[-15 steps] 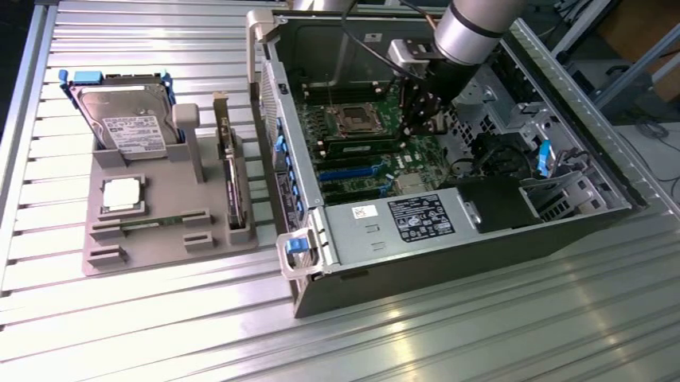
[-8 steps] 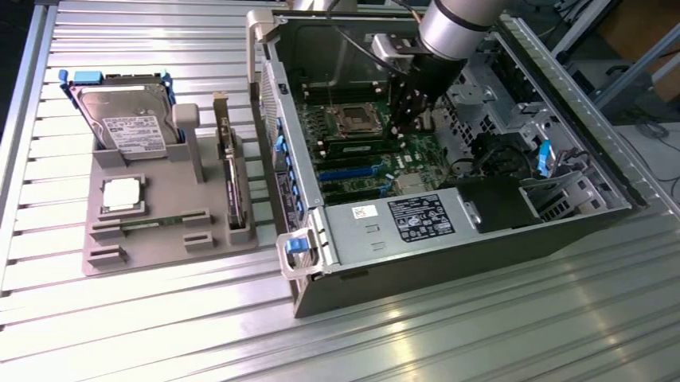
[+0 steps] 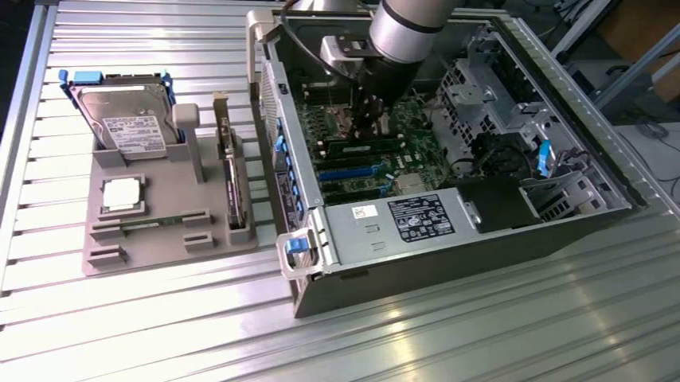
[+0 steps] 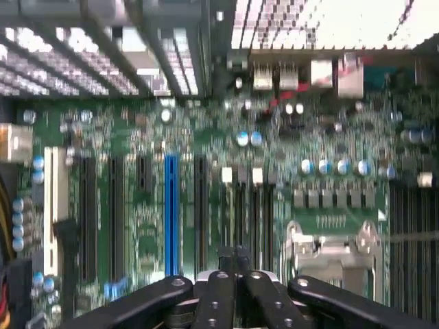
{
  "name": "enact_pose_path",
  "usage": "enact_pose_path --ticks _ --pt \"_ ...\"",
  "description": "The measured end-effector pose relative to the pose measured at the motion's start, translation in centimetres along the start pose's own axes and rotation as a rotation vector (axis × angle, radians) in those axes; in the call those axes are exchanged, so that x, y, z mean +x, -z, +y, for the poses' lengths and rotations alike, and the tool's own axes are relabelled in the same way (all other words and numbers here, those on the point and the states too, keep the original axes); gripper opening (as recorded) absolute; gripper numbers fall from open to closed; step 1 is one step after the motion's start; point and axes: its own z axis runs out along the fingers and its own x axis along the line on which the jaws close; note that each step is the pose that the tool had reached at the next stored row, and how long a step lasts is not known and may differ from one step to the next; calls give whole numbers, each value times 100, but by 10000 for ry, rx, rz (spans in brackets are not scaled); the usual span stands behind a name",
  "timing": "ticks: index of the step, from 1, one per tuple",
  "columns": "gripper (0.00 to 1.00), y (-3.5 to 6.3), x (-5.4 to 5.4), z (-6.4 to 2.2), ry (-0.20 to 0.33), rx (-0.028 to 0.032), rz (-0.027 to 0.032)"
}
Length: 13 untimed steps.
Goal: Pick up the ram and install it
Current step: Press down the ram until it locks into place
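Slatted metal table (image 3: 149, 334), open PC case (image 3: 447, 239), arm reaching inside.
Gripper (image 3: 374, 119) is lowered onto the motherboard (image 4: 151, 226), fingers (image 4: 221, 288) pressed together. Ram (image 3: 367, 146) is seen seated in a slot just beside the fingertips; contact can't be confirmed.

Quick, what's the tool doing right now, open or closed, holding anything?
Tool: closed, inside the case over the motherboard; nothing visible in it.
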Motion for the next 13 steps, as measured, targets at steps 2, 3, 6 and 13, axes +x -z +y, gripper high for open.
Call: enact_pose_path --ticks 2,3,6,13 --pt "11 -30 0 141 3 5 -52" --pt "11 -37 0 141 4 5 -60" --pt "11 -77 1 137 6 0 -78" --pt "11 77 -1 -107 15 -22 -163"
